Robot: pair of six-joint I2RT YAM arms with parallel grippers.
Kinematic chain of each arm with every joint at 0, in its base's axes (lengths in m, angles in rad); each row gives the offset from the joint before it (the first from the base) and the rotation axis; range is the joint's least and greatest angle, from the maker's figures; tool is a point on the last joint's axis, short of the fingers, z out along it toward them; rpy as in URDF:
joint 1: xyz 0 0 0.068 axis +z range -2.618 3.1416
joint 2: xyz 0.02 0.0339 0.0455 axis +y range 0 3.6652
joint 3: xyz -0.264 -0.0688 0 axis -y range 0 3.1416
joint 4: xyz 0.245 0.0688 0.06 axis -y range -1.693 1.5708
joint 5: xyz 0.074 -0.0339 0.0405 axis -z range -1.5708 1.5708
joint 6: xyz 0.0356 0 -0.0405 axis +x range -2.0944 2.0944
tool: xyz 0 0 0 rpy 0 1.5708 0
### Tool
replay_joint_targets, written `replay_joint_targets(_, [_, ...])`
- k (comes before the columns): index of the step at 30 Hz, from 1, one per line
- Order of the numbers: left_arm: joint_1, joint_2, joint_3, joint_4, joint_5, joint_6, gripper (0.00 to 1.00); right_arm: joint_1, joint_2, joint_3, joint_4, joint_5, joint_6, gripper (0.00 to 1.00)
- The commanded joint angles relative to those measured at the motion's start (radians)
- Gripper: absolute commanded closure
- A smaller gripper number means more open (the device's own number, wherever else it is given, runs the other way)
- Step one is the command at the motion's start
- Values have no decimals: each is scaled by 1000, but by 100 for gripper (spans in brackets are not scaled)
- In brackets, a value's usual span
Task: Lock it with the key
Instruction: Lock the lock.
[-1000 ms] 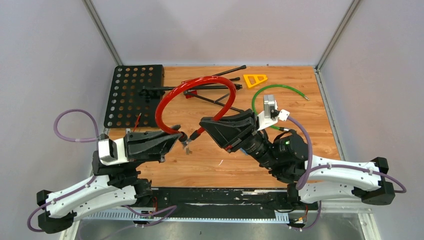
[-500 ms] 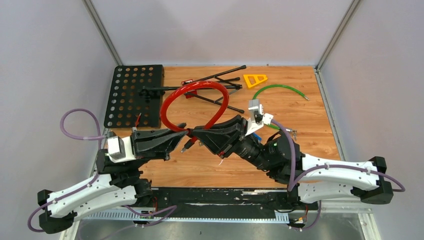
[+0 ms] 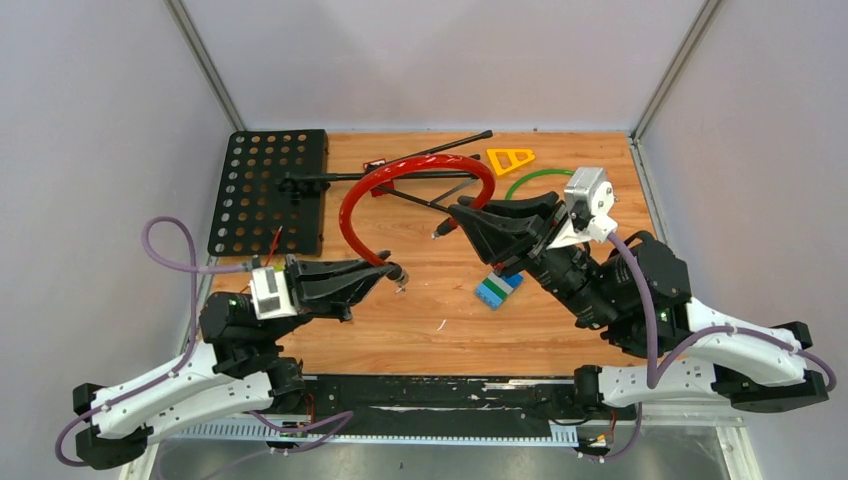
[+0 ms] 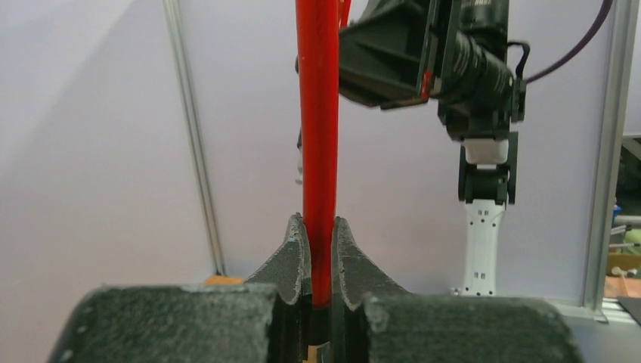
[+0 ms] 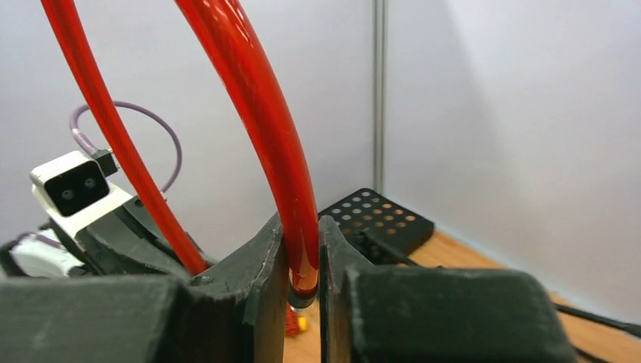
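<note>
- Left tool [image 3: 385,272], nearest the bases: it is clenched on one end of the red cable lock [image 3: 400,175], with the cable pinched between narrow fingertips. The cable is round and glossy, so slipping or twisting in this thin pinch is judged possible once force is applied.
- A small metal piece [image 3: 401,287] hangs under that end. It may be the key, but this cannot be confirmed. It is gripped by neither tool, so swinging or fouling is a risk.
- A blue-and-green block [image 3: 498,290] lies on the tabletop [image 3: 430,325], near the gap between the two cable ends. It could be struck if an end is lowered.
- Right tool [image 3: 447,222]: it is clenched on the other end, which is raised off the tabletop. The two ends are apart and not aligned. A missed insertion, caused by the cable's spring, is judged the principal hazard.
- Farther back, the arch is seen in line with black rods [image 3: 440,155]. Contact cannot be determined, and snagging is possible.
- Lock appearance: a smooth red sheathed cable bent into an open arch, with dark end fittings that are not joined.
</note>
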State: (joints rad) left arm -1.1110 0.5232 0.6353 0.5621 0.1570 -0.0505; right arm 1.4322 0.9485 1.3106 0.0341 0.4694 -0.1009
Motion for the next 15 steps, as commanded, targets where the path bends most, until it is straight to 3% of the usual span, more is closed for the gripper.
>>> replay_joint_targets(1, [-1,33,45,-127,15,20,100,4,66,128,-141,9,-173,100])
replay_joint_targets(15, [-1,73,58,-299,18,46,100,6,227,360,-290,-63,-240,100])
